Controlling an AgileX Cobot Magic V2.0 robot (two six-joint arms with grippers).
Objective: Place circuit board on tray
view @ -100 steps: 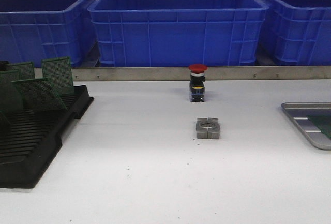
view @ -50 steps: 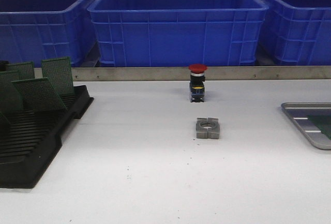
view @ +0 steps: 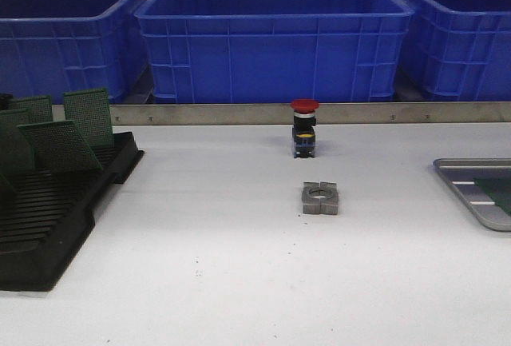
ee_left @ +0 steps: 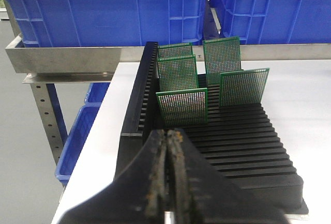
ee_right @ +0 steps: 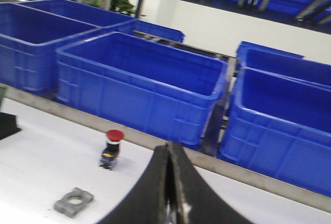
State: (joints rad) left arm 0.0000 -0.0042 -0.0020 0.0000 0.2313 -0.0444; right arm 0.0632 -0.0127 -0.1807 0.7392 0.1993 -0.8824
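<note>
A: We log the left gripper point(ee_left: 167, 182) with its fingers pressed together and nothing between them. The boards point(ee_left: 182, 107) stand straight ahead of it, at 12 o'clock in the left wrist view, upright in the slots of the rack point(ee_left: 243, 146).

B: Agreed. The right gripper point(ee_right: 169, 188) is likewise closed and empty, and faces the blue crates point(ee_right: 139, 87), with the red button point(ee_right: 111, 149) and the metal block point(ee_right: 74, 202) below it.

A: In the front view the rack point(view: 48, 218) sits at 9 o'clock and the tray point(view: 479, 194) at 3 o'clock, well apart. We judge the left arm nearer the boards, the right arm nearer the tray.

B: The nearest board faces the gripper broadside, its long edge running along the slots. The fingers would need to part and take its top edge from above.

A: Appearance: green perforated boards, thin, five visible, some leaning. A green patch already lies on the tray, cut off by the frame edge; we cannot tell what it is.
</note>
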